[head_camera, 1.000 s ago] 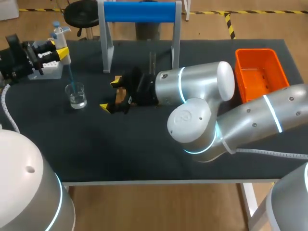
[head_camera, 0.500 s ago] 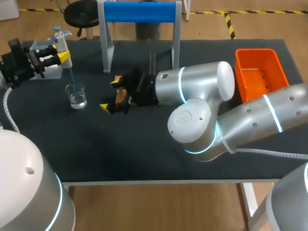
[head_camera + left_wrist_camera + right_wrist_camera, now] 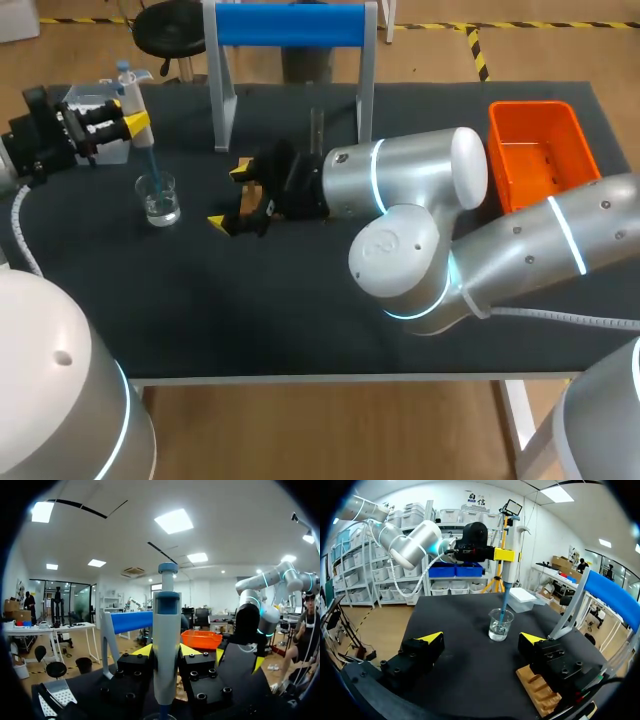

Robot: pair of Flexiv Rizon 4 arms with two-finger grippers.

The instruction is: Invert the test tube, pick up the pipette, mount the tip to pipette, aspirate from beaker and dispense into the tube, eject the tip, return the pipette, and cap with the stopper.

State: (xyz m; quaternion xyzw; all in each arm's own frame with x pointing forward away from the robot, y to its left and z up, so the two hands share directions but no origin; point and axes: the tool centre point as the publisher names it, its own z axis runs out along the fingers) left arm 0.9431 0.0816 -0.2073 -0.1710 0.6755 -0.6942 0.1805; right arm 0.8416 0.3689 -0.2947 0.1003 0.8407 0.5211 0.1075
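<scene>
Your left hand [image 3: 133,121] is clamped on the upright grey-and-blue plastic pipette [image 3: 166,645]. Its blue tip [image 3: 503,607] dips into the clear glass beaker [image 3: 160,198] on the dark worktop [image 3: 300,310]. Your right hand [image 3: 481,640] sits near the beaker, fingers spread apart.

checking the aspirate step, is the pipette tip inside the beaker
Yes, the right wrist view shows the tip on the pipette reaching down inside the beaker.

Pipette [image 3: 508,575] tip dips into the beaker [image 3: 500,626] (ahead of the spread right hand [image 3: 481,645]).
</scene>
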